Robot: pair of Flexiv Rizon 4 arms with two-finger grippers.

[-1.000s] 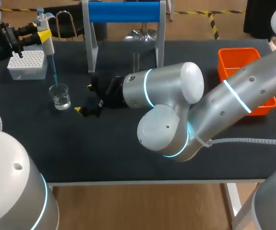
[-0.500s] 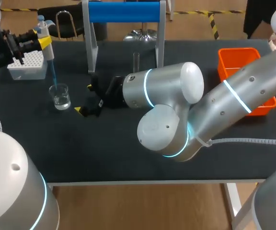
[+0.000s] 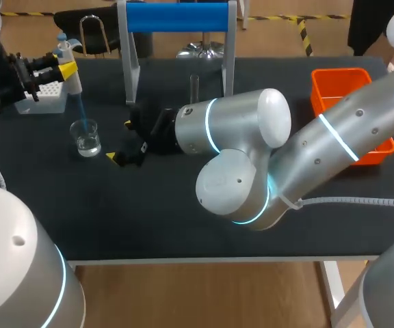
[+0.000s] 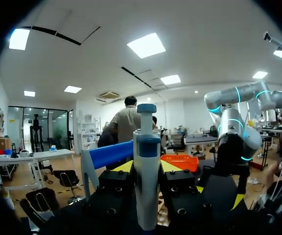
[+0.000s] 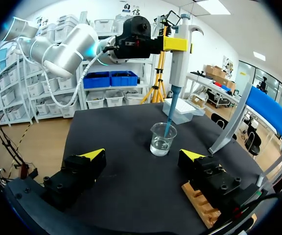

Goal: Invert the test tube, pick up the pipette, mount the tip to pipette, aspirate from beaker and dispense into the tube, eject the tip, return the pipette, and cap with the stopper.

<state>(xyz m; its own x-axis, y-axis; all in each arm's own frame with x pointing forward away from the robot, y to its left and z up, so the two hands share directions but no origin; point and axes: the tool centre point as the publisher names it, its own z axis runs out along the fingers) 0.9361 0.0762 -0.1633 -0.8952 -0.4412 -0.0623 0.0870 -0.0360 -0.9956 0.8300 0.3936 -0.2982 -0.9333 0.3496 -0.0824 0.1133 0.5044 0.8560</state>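
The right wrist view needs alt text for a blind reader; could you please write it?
The left gripper holds a pipette upright, its blue tip reaching into a beaker of clear liquid on the table. The beaker stands ahead of the right gripper's open fingers, a white tip box behind it.

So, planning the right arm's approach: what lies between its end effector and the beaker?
Only bare table separates end effector and beaker, per the right wrist view.
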